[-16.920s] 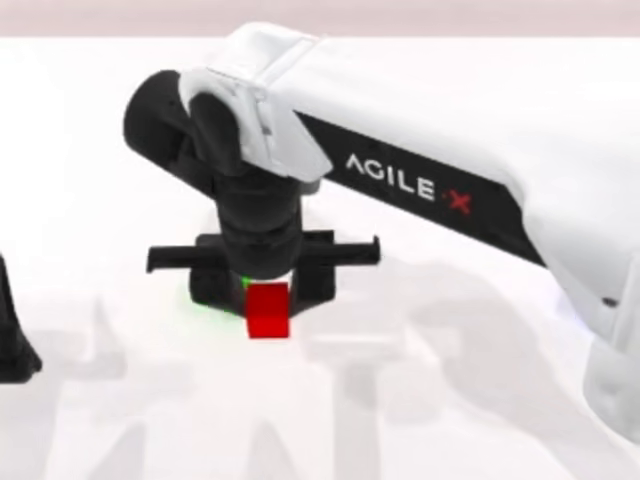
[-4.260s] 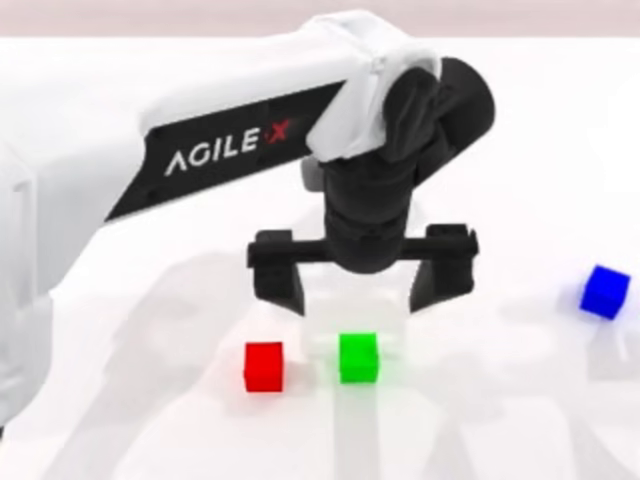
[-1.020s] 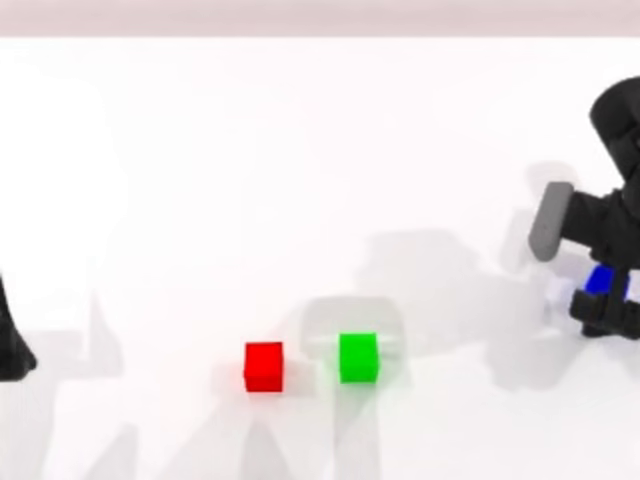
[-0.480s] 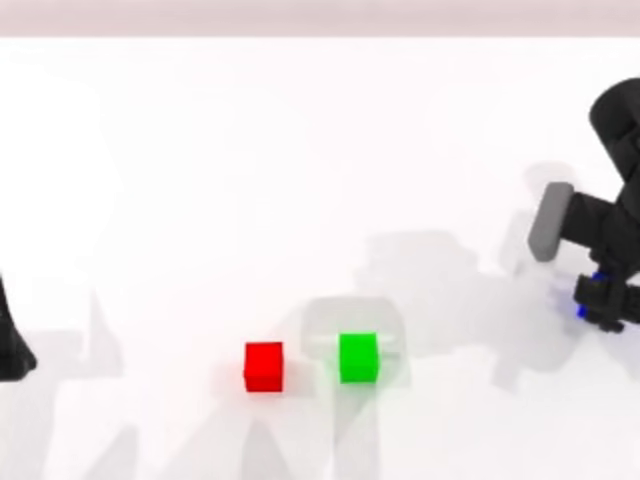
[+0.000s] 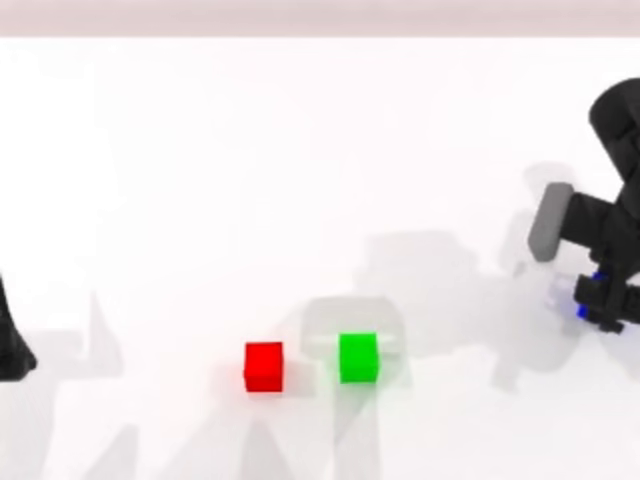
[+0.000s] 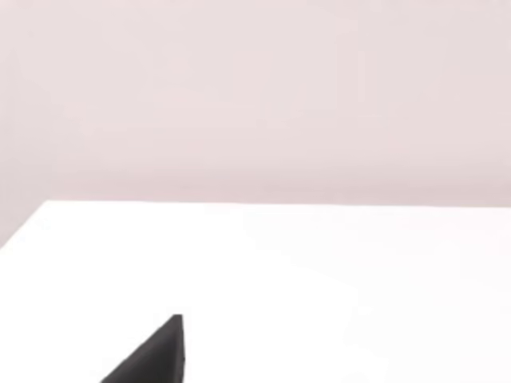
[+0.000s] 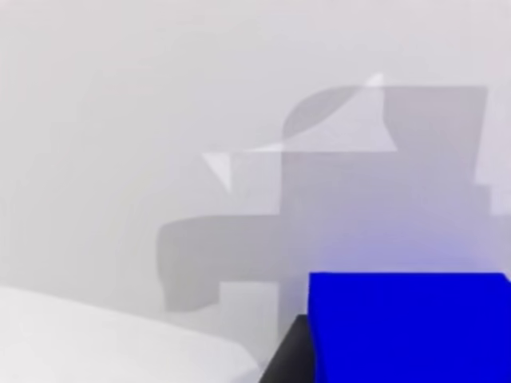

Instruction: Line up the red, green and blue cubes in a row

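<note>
The red cube and the green cube sit side by side near the table's front, a small gap between them. At the far right, my right gripper is shut on the blue cube, of which only blue slivers show between the black fingers. In the right wrist view the blue cube sits tight against a dark finger. My left gripper is parked at the left edge. In its wrist view one finger shows far out to the side, and the gripper is open and holds nothing.
The white table's far edge runs along the back. White tabletop stretches between the green cube and the right gripper.
Within the last second the right gripper's fingers closed onto the blue cube, hiding most of it. The red and green cubes have not moved, and the left arm stays parked.
</note>
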Controlling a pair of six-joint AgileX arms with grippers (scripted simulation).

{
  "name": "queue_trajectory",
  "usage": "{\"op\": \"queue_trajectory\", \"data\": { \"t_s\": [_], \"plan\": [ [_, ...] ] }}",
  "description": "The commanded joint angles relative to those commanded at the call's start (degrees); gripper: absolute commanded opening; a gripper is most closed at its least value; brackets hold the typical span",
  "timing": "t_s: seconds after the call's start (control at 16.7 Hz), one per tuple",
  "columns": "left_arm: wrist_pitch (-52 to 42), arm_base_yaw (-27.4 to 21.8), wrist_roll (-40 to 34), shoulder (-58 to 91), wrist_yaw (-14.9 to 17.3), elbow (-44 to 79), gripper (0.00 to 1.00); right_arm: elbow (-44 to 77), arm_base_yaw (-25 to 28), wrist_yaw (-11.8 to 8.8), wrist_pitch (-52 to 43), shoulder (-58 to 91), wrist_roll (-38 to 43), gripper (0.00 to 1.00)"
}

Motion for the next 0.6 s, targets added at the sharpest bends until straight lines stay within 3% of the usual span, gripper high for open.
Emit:
{"op": "queue_trajectory", "data": {
  "t_s": [0.6],
  "plan": [
    [0.0, 0.0, 0.0, 0.0, 0.0, 0.0, 1.00, 8.9, 0.5, 0.0, -14.8, -5.9, -0.2, 0.00]
  ]
}}
